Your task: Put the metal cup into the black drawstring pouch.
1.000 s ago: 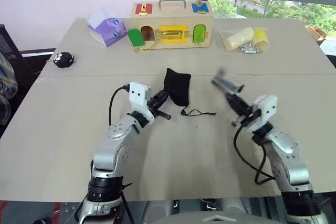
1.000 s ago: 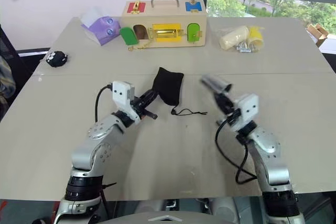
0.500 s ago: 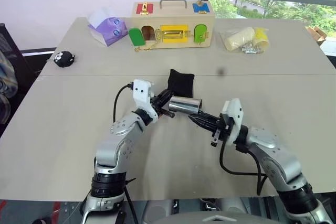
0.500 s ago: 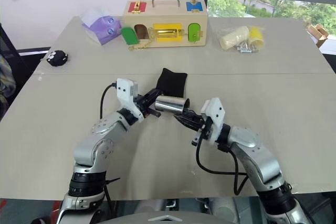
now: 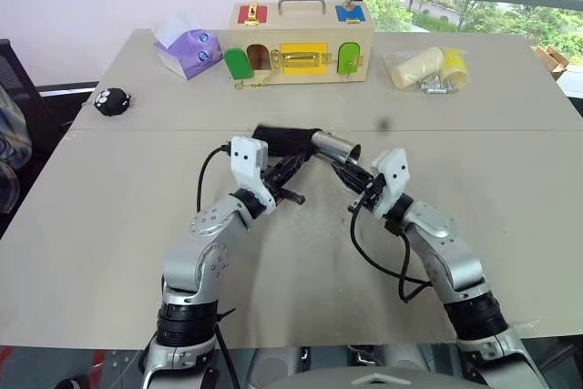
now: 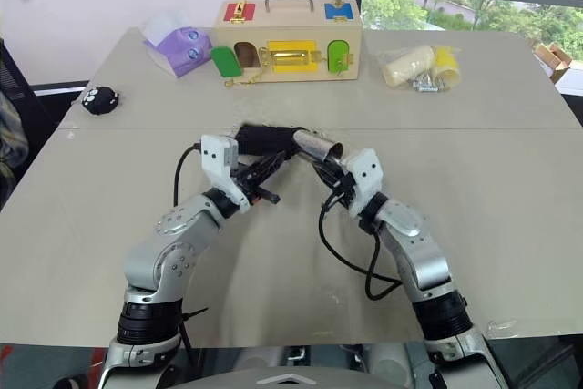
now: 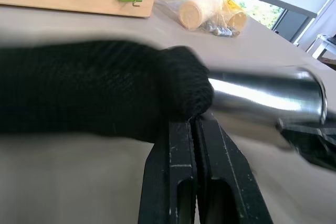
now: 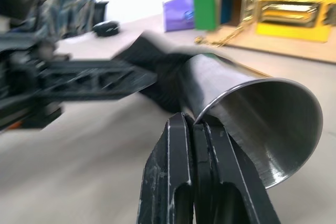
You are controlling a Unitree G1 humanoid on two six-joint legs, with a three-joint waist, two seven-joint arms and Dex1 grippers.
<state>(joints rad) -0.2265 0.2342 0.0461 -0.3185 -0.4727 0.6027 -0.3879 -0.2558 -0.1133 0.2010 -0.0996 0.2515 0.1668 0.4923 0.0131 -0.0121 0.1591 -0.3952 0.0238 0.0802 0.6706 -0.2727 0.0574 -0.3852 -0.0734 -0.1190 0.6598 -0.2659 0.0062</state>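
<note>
Over the middle of the smooth beige tabletop, in front of the wooden latch box with its metal handle and coloured doors, the two arms meet. The left tool has its two black fingers pressed together on the rim of the matte black, soft woven fabric drawstring pouch, which hangs stretched out sideways above the tabletop as a dark, coarse-knit tube. The right tool has its fingers pinched together on the thin wall of the shiny, smooth, slightly tapered steel cup, gripping it at the wide open rim. The cup lies almost level, its narrow closed end pushed into the mouth of the pouch so the fabric bunches around it, while the flared open end and most of the polished body remain outside, pointing back toward the right arm. In the left wrist view the pouch's knit texture wraps the cup's tip. Beside the latch box's left end sits a purple and white soft packet; to the box's right lies a cream-yellow cylinder in clear crinkled plastic. Far left of the box rests a small black fuzzy ball.
</note>
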